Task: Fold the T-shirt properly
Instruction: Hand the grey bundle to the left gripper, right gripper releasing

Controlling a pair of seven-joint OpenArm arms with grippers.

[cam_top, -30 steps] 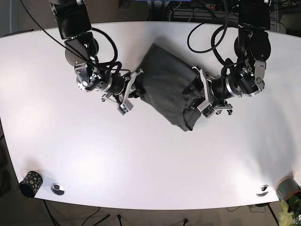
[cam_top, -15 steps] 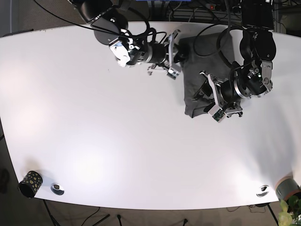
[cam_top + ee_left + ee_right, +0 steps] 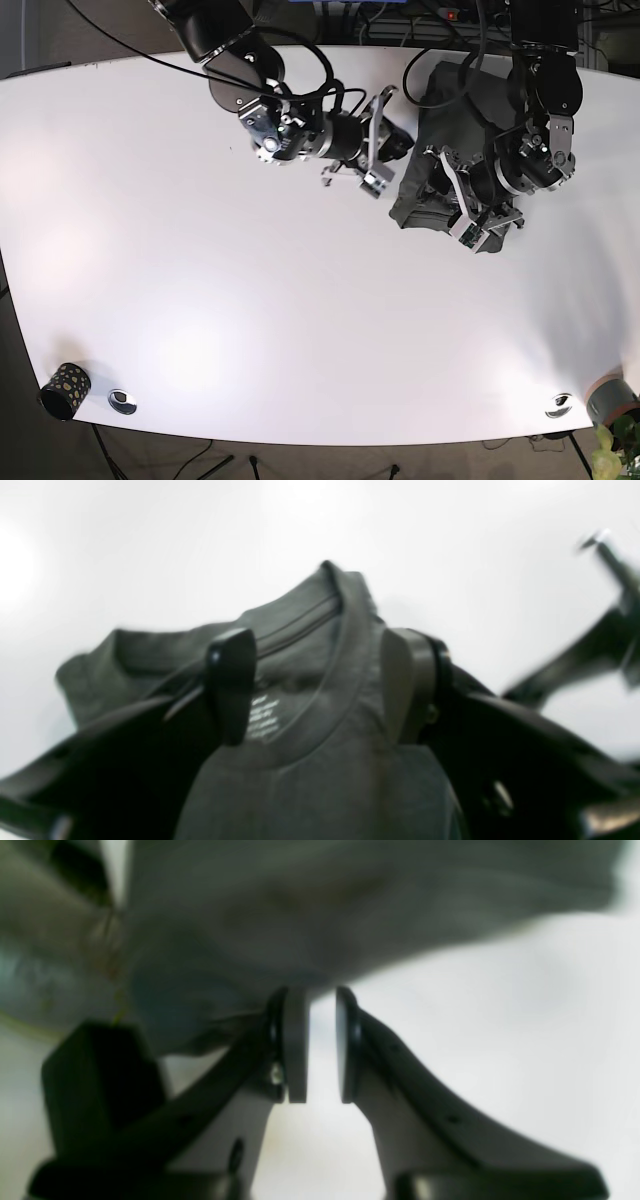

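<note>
The dark grey T-shirt (image 3: 450, 110) lies bunched at the table's back right. My left gripper (image 3: 475, 222) hovers over its near end. In the left wrist view the left gripper (image 3: 320, 685) has its fingers wide apart, and the T-shirt (image 3: 320, 760) collar and label lie flat between them, not pinched. My right gripper (image 3: 388, 143) is at the shirt's left edge. In the right wrist view the right gripper (image 3: 320, 1045) shows a narrow gap with only white table in it. The T-shirt (image 3: 320, 915) is a blur just past its tips.
The white table (image 3: 250, 300) stretches to the left and front of the shirt. A black dotted cup (image 3: 64, 390) stands at the front left corner beside a metal fitting (image 3: 122, 402). Another fitting (image 3: 558, 405) and a pot (image 3: 612, 400) sit front right.
The shirt has moved from the table's middle to the back right, and it has bunched up. The right gripper has risen a little and is at the shirt's left edge.
</note>
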